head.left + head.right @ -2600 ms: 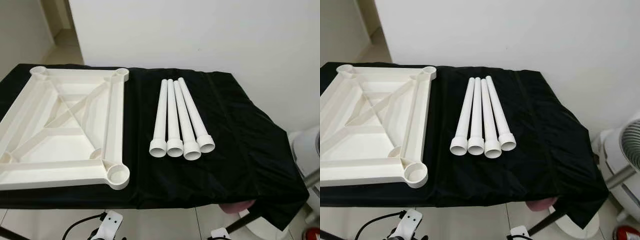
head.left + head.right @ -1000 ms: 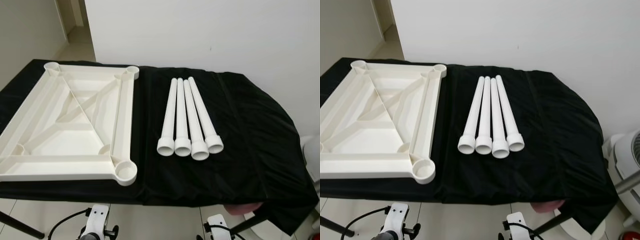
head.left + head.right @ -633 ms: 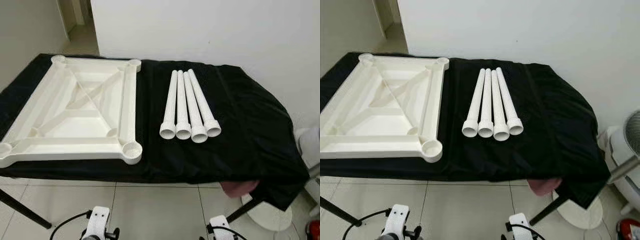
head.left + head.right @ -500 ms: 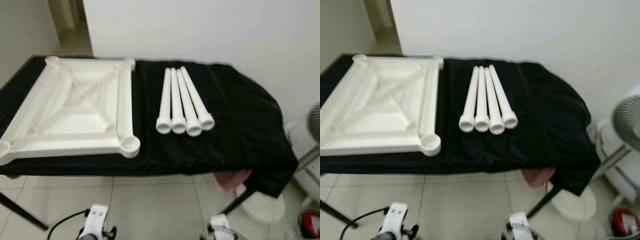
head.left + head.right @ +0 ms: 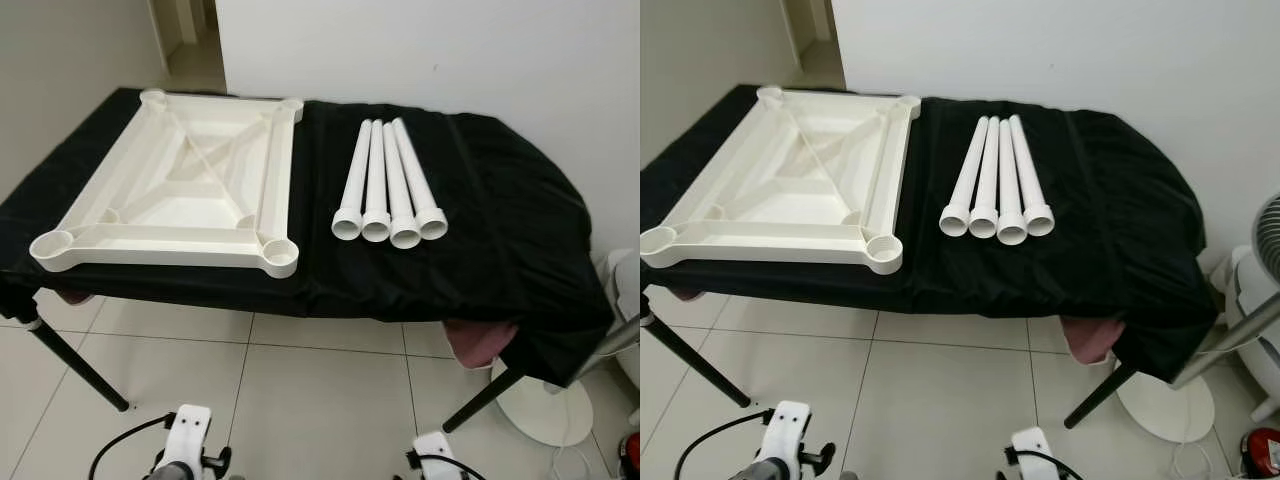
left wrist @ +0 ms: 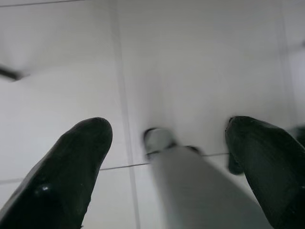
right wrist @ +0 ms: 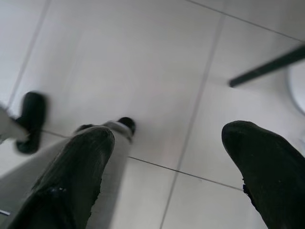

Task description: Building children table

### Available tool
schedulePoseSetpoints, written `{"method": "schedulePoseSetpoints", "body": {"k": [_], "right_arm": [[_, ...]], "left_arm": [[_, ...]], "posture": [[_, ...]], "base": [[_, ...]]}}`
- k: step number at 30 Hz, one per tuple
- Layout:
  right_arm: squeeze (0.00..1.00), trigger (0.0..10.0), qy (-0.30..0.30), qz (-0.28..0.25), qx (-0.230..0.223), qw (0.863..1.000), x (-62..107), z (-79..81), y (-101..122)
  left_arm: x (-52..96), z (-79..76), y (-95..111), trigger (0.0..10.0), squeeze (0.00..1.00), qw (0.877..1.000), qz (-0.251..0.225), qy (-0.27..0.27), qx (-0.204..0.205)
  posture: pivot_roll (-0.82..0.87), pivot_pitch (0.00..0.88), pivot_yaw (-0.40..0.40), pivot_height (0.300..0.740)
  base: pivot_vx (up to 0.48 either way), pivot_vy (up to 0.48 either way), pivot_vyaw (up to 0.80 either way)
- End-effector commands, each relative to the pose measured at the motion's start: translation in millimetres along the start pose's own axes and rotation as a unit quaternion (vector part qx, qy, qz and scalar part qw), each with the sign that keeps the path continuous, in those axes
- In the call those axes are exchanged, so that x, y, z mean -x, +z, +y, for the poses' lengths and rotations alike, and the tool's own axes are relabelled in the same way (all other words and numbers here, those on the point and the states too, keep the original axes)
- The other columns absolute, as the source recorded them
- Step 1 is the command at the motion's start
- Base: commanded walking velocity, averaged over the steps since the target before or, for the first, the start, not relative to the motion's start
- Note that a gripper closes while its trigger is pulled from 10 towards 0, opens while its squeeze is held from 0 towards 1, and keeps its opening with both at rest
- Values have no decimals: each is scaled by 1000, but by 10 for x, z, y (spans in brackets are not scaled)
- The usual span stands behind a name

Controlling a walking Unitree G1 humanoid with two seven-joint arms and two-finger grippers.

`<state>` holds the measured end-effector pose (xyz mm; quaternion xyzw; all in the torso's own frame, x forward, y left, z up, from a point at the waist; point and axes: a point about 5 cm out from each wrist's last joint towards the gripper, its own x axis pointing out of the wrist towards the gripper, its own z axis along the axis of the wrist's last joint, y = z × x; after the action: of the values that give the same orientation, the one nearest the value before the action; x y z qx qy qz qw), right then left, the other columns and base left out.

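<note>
Nearest, both arms hang low over the tiled floor [image 5: 320,390]. The left pincer [image 6: 167,157] and the right pincer [image 7: 167,162] each have their black fingers spread wide, holding nothing. Beyond them stands the table [image 5: 520,250] draped in black cloth. On its left part lies the white tabletop [image 5: 185,190], underside up; just beside it, to the right, four white legs [image 5: 388,185] lie side by side, touching. A white fan base [image 5: 1165,405] stands on the floor at the right.

Black cloth [image 5: 500,230] drapes a stand; white fan base [image 5: 1165,408] beside.
</note>
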<state>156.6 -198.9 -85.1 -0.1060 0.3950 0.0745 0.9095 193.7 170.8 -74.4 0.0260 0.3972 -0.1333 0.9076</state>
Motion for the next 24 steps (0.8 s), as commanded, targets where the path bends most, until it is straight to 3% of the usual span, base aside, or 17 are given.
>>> {"method": "schedulePoseSetpoints", "body": {"k": [1,7,8,11,18,22,23,24], "right_arm": [[0,10000,5,-12,-6,1000,-15,31,43],[0,10000,14,-43,-7,999,-40,21,160],[1000,10000,24,-66,-4,998,-51,30,239],[1000,10000,38,-106,3,994,-63,44,376],[1000,10000,49,-147,16,988,-62,19,520],[1000,10000,48,-187,17,981,-59,-61,684],[1000,10000,51,-198,19,979,-54,-77,727],[1000,10000,54,-206,20,977,-49,-85,752]], "left_arm": [[5,28,62,10000,0,1000,-19,-7,-21],[-1,11,141,10000,0,998,-46,-27,-21],[2,-9,185,10000,1000,997,-62,-49,-21],[9,-48,261,10000,1000,992,-89,-90,-20],[29,-91,369,10000,1000,983,-125,-130,-44],[65,-144,511,10000,1000,969,-175,-160,-78],[78,-169,548,10000,0,964,-189,-169,-82],[90,-184,569,10000,0,960,-199,-177,-84]], "posture": [[-21,0,-46,740],[-21,0,-50,740],[-19,0,-53,740],[-17,0,-55,740],[-19,0,-57,740],[-18,0,-58,740],[-18,0,-61,740],[-18,0,-61,740]], "base": [[0,0,0],[0,0,0],[0,0,0],[0,0,0],[0,0,0],[0,0,0],[0,0,0],[0,0,0]]}}
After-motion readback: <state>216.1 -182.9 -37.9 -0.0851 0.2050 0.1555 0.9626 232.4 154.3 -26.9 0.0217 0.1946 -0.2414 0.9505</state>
